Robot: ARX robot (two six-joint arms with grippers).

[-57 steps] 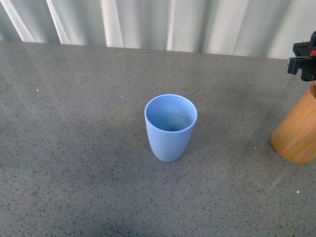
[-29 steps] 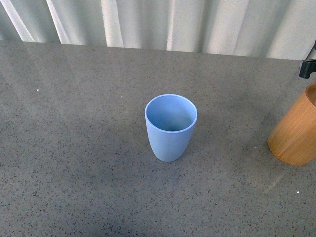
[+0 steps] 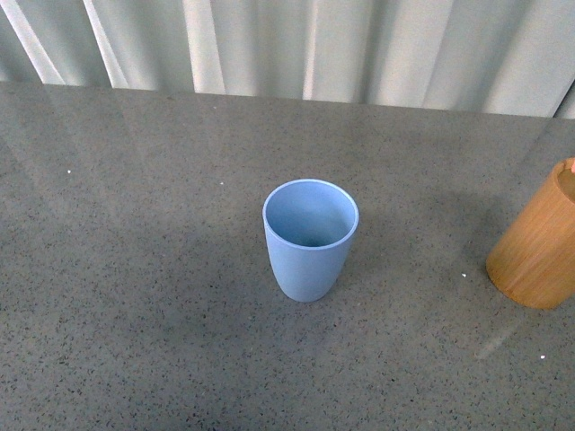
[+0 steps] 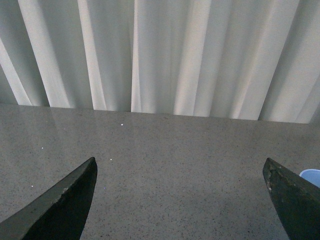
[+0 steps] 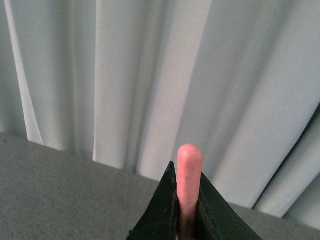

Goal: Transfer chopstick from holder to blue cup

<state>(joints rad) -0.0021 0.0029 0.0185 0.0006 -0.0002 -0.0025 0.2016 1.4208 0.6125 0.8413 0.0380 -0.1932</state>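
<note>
The blue cup [image 3: 310, 238] stands upright and empty in the middle of the grey table. The wooden holder [image 3: 539, 242] leans at the right edge of the front view, with a small pink tip at its rim. My right gripper [image 5: 187, 192] is shut on a pink chopstick [image 5: 189, 175], whose rounded end sticks out past the fingertips; this gripper is out of the front view. My left gripper [image 4: 180, 172] is open and empty above bare table. A sliver of the blue cup [image 4: 311, 176] shows at the edge of the left wrist view.
A pale pleated curtain [image 3: 296, 45] runs along the far edge of the speckled grey table [image 3: 135, 296]. Nothing else stands on the table in the front view.
The right gripper, seen above the holder a second ago, has left the front view. The holder has shifted slightly left. The view has tilted a little.
</note>
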